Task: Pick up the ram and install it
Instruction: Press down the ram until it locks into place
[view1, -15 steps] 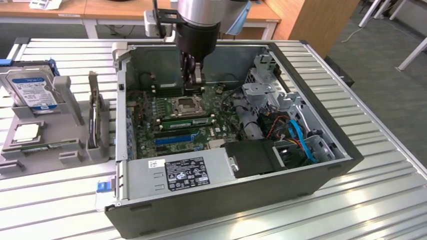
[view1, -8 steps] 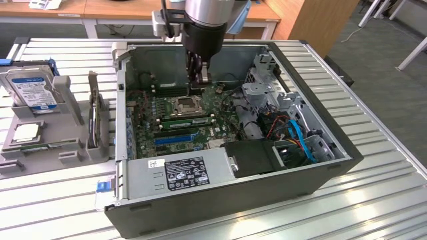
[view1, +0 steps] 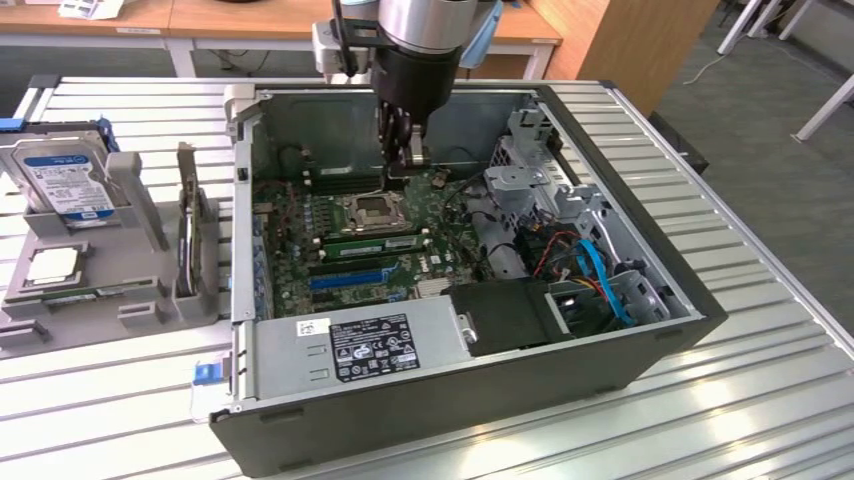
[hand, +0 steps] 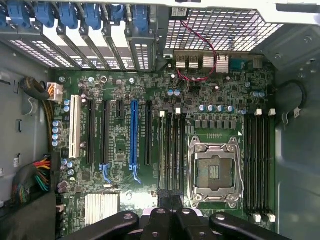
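**Arm lowered into the open computer case, above the memory slots**

Nearest, at the bottom of the exterior view, a black desktop computer case lies on its side on the slatted grey metal table. It is open upward, so the board inside can be reached from above. A silver power supply box with a black-and-white label fills its near corner.

Beyond that lies the green motherboard. A long, narrow green circuit-board stick runs along the slots just on the near side of the square silver processor socket. I judge it to be the ram, standing on edge in a slot, though whether it is fully latched cannot be told.

In the wrist view the socket sits right of centre. The long black plastic memory slots with pale end latches run beside it at the right.

Above the socket, at the top centre of the exterior view, the black and silver robot arm points straight down into the case. That matches a slot which takes a stick pressed in vertically. Its jaws hang over the board near the far slots. I cannot tell whether they are apart, together, or clamped on anything.

At the left of the exterior view, a grey plastic parts holder on the table carries a silver hard drive with a blue-edged label.
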